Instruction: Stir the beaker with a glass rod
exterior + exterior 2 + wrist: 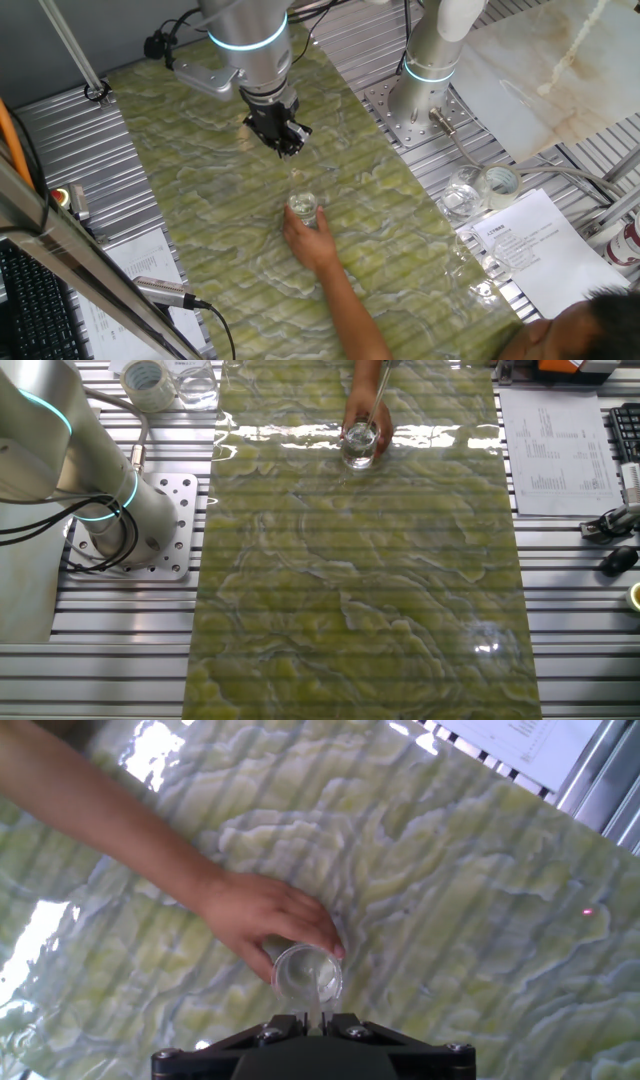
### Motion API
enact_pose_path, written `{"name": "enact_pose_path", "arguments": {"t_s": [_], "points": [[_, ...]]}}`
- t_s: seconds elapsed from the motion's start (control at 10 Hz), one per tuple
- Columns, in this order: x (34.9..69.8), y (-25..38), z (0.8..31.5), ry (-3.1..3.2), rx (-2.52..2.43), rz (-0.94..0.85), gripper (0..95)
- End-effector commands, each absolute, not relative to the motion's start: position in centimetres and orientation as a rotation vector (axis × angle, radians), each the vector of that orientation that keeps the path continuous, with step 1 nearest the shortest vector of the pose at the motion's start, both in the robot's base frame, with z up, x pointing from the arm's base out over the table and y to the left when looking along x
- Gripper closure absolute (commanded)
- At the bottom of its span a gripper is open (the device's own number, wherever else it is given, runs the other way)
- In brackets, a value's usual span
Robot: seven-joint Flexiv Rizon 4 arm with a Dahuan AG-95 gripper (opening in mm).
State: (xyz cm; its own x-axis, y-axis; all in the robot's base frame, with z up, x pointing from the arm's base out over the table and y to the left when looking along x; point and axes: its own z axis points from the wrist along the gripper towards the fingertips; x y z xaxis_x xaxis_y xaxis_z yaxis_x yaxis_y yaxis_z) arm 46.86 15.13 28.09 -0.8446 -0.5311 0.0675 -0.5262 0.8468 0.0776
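A small clear glass beaker [303, 208] is steadied by a person's hand [258, 914] near the middle of a glossy, green-veined marble-patterned mat [400, 620], which is laid over a ribbed aluminium table [570, 610]. The black gripper [287, 141] is poised above the beaker with its jaws drawn close on a thin glass rod [296, 176] slanting down into the glass. Printed sheets [535, 245] are seen at the table's edge, their text too small to be read.
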Motion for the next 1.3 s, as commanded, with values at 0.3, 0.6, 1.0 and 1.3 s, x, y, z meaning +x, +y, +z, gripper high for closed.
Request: {"name": "enact_pose_path", "arguments": {"t_s": [0.3,0.6,1.0,1.3], "points": [[46.72,15.03,28.13,-2.943,0.850,-0.092,76.0],[46.72,15.03,28.13,-2.944,0.853,-0.092,76.0],[46.72,15.03,28.13,-2.946,0.851,-0.094,76.0],[46.74,14.95,28.17,-2.947,0.846,-0.099,76.0]]}}
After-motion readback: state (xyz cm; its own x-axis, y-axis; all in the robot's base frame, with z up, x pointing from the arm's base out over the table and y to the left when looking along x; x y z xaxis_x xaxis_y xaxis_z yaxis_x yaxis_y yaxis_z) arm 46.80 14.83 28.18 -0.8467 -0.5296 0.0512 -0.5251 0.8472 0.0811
